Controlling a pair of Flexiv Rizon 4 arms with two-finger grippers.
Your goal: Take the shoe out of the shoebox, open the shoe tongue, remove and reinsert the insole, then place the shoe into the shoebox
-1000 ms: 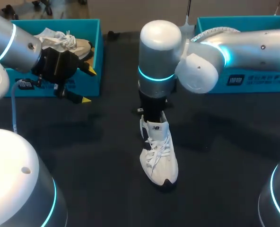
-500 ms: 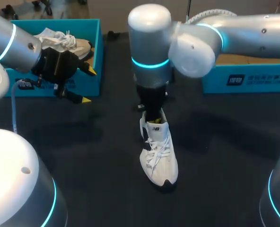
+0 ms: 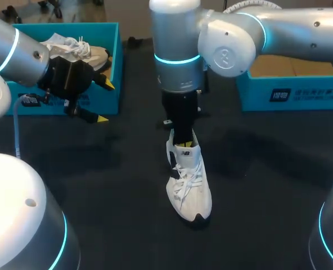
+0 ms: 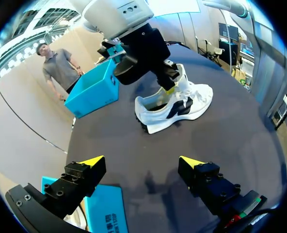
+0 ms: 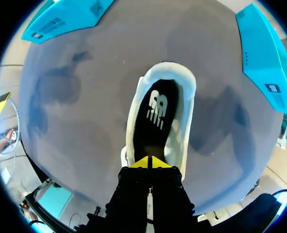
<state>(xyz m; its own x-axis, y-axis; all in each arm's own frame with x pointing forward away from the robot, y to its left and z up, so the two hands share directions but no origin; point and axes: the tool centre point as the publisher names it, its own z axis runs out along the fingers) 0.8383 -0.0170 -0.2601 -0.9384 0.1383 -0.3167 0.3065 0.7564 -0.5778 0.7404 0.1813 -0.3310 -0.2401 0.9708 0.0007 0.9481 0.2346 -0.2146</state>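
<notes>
1. Swinging toward 11 o'clock since the earlier frames, the right arm's elbow and wrist housing now leave more of the right shoebox (image 3: 301, 93) uncovered. The shoe (image 3: 189, 185) and the left arm have not shifted.
2. The shoe stands upright on its sole at the middle of the worktop (image 3: 127, 185), outside both boxes. Its long axis runs 12 to 6 o'clock, with the toe at 6, toward the robot, and the heel at 12.
3. The right pincer (image 5: 150, 162) comes straight down into the shoe's mouth. Its yellow tips are pressed together over the insole (image 5: 155, 109) at the tongue end, and I cannot tell whether they catch anything.
4. The left pincer (image 3: 106, 102) hangs spread at 10 o'clock, just beside the left shoebox (image 3: 117, 62), which holds a second shoe (image 3: 79, 50).
</notes>
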